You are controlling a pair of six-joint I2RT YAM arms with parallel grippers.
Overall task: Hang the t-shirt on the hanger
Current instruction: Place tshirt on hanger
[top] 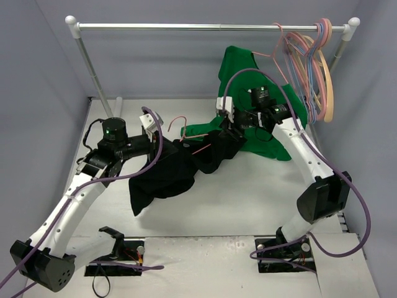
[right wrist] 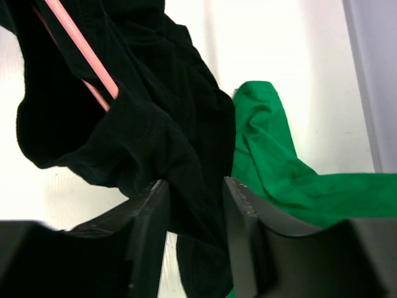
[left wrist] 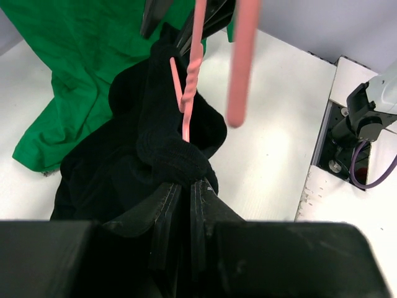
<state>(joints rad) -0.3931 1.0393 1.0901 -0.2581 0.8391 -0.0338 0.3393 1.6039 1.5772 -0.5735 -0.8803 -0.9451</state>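
The black t-shirt [top: 167, 177] hangs bunched between my two grippers, its lower part lying on the table. The pink hanger [top: 180, 118] has its hook sticking up beside my left gripper [top: 162, 139]. In the left wrist view the left gripper [left wrist: 185, 186] is shut on bunched t-shirt cloth, with the hanger's twisted neck [left wrist: 189, 93] beyond its fingertips. My right gripper [top: 231, 131] is still open around the other end of the cloth. In the right wrist view its jaws [right wrist: 195, 186] stand apart around a thick fold of the t-shirt [right wrist: 142, 112], and the hanger's wire [right wrist: 80, 43] runs inside the cloth.
A green t-shirt [top: 239, 62] hangs on a hanger behind the right gripper, also in the wrist views [left wrist: 74, 74] [right wrist: 279, 180]. A clothes rail [top: 211, 27] spans the back, with several pink, blue and tan hangers [top: 313, 62] at its right end.
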